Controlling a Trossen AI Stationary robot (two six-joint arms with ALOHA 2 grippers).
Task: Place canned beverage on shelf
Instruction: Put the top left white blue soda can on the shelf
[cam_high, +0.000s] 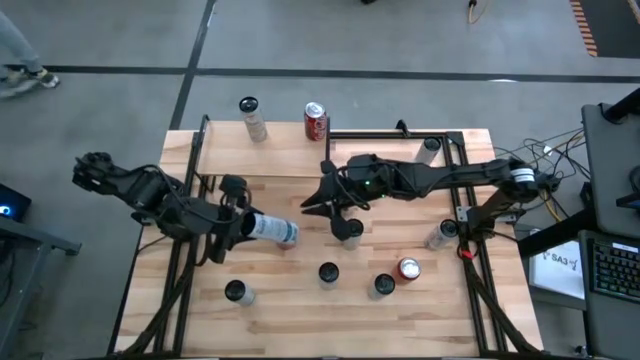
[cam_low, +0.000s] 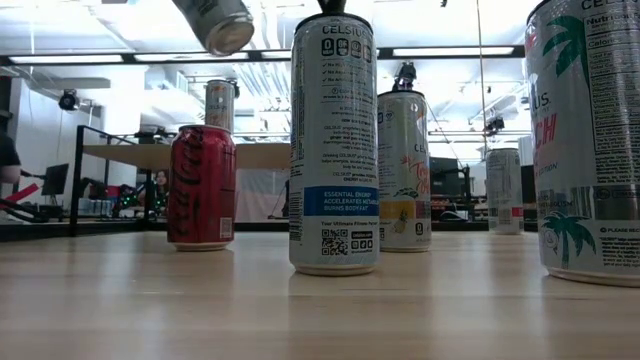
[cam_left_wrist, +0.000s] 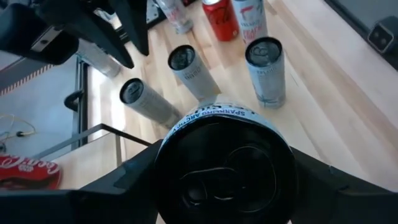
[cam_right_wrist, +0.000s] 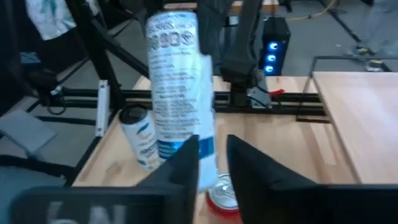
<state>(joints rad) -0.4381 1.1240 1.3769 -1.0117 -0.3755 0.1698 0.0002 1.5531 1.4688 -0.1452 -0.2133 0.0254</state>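
Observation:
My left gripper (cam_high: 243, 225) is shut on a white can (cam_high: 272, 230) that hangs tilted in the air over the table's middle; the can also shows in the low view (cam_low: 215, 20) and in the right wrist view (cam_right_wrist: 180, 81). My right gripper (cam_high: 312, 200) hangs just to the right of the can, slightly open and empty; its fingers (cam_right_wrist: 186, 165) point at the can. The pale wood shelf (cam_high: 280, 155) stands at the far side on black posts. A white can (cam_high: 250, 115) and a red can (cam_high: 316, 120) stand at its far edge. My left gripper pinches the white can between its two fingers, one on each side of the can's wall near the top end (cam_left_wrist: 186, 127). The fingers come slanting down from the table's left and lie along the can. The can sticks out ahead of them toward the right, lifted clear.
Several cans stand on the table: one under my right arm (cam_high: 350, 230), three near the front (cam_high: 328, 272) (cam_high: 238, 292) (cam_high: 383, 285), a red-topped one (cam_high: 408, 268), and two at the right (cam_high: 440, 235) (cam_high: 430, 148). A black frame runs along both table sides.

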